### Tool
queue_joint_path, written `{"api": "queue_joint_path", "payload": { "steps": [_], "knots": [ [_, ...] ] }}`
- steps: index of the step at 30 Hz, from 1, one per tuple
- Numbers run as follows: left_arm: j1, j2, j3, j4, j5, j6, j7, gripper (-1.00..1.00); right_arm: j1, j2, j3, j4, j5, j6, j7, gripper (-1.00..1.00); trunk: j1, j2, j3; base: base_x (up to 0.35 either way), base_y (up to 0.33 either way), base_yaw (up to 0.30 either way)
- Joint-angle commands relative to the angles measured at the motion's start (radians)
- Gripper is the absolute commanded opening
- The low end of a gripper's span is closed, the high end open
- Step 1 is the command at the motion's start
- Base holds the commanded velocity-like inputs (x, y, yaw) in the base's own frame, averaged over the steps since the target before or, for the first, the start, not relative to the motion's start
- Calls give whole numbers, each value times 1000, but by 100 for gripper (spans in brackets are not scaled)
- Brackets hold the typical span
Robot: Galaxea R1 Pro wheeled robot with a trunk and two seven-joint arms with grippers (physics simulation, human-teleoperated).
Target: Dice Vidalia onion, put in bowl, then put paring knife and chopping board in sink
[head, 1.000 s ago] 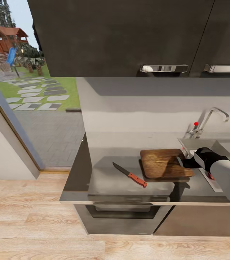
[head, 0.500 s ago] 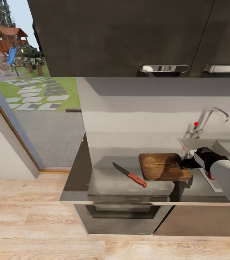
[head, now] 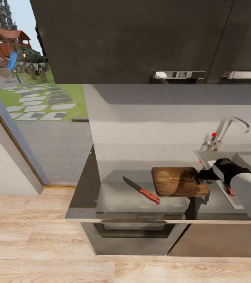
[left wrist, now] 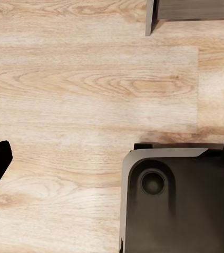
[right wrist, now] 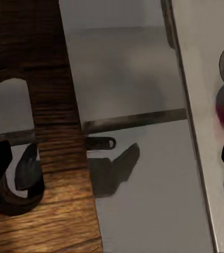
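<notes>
Head view: chopping board (head: 179, 181) lying on surface (head: 117, 196), paring knife (head: 142, 190) just left; right hand (head: 202, 175) reaching at board's handle end beside sink (head: 220, 156).

Right wrist view: fingers spread, released, straddling board's end edge; advise centring before clenching.

Left wrist view: left hand hanging over floor (left wrist: 90, 79), fingers parted.

Wooden chopping board (head: 179, 181); glossy steel countertop (head: 117, 196); chrome faucet (head: 229, 131).

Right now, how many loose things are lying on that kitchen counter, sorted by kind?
Knives: 1, the red-handled knife.
Cutting boards: 1, the wooden board, beside the knife.
Total: 2.
</notes>
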Motion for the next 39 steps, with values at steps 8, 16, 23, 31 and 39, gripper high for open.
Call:
{"api": "queue_joint_path", "payload": {
  "steps": [8,16,23,31,39],
  "knots": [
    [0,0,0,-1,-2,-1,3,100,0,0,-5,-343,5,147,18,100,1,-2,-2,0,0,0],
    [0,0,0,-1,-1,-1,3,100,0,6,-3,-181,6,-14,22,100,1,-2,-2,-21,0,0],
    [0,0,0,-1,-1,-1,3,100,0,4,-3,-143,8,-82,21,100,1,-2,-2,-273,0,0],
    [0,0,0,-1,-2,-1,3,100,0,3,-3,-114,9,-90,21,100,1,-2,-2,-331,0,0],
    [0,0,0,-1,-1,-1,3,100,0,2,-3,-43,10,-132,21,100,1,-2,-2,-334,0,0]
  ]
}}
